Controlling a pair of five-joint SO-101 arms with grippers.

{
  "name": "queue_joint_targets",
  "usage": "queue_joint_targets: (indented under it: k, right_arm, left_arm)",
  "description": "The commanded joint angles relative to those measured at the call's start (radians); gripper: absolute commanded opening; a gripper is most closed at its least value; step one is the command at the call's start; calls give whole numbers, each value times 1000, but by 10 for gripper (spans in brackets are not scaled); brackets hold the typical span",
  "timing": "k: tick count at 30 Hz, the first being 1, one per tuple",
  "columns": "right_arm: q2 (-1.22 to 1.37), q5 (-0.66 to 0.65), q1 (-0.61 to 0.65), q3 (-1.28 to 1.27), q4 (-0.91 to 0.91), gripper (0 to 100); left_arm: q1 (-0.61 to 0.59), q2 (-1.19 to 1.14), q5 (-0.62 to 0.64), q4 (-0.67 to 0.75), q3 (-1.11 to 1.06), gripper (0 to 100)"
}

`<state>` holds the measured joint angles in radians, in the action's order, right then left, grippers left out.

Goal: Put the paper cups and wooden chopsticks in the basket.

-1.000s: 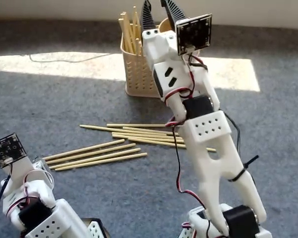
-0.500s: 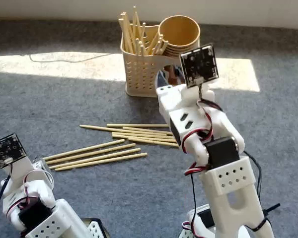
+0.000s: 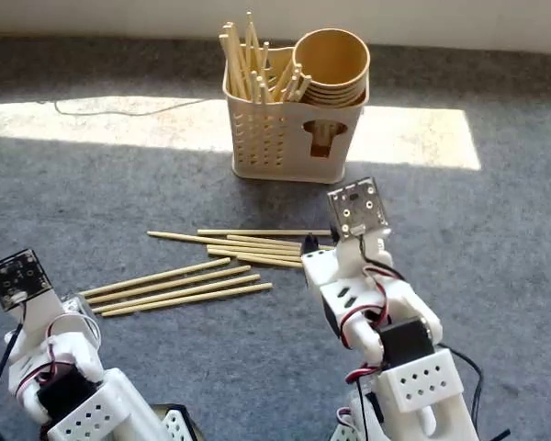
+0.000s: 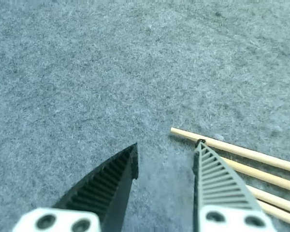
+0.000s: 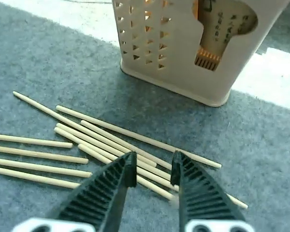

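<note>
The cream basket (image 3: 274, 138) stands at the back and holds a stack of paper cups (image 3: 331, 62) and several wooden chopsticks (image 3: 248, 64). Two groups of chopsticks lie on the grey carpet: one (image 3: 248, 244) in the middle, another (image 3: 170, 287) nearer the left. My right gripper (image 5: 153, 154) hangs open and empty just above the middle group (image 5: 111, 140), with the basket (image 5: 174, 58) ahead of it. My left gripper (image 4: 166, 144) is open and empty low over bare carpet, one fingertip (image 4: 201, 146) beside the chopstick ends (image 4: 241, 152).
A sunlit strip (image 3: 101, 121) crosses the carpet behind the basket, with a thin cable (image 3: 119, 110) lying in it. A pale wall edge (image 3: 119, 16) runs along the back. The left arm (image 3: 37, 340) sits at the front left corner.
My right arm has drawn back from above the basket and come down over the middle chopsticks, uncovering the cups in the basket. The left arm has not moved.
</note>
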<state>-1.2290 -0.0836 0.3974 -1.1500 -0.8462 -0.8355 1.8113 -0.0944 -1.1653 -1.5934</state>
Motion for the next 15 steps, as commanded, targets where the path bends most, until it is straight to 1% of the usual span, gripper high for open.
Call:
queue_joint_targets:
  k: [1,4,7,11,15]
  right_arm:
    - [-120,8,-30,-70,15,97]
    - [-203,8,-41,-137,15,6]
    - [-292,8,-53,-217,15,8]
    - [-435,14,-96,-346,15,6]
    - [-595,127,-147,-460,12,6]
  left_arm:
    - [-4,8,2,34,10,193]
    - [-4,8,2,37,12,193]
    - [4,8,3,31,53,193]
    - [91,4,3,29,122,190]
    - [171,1,2,-17,225,189]
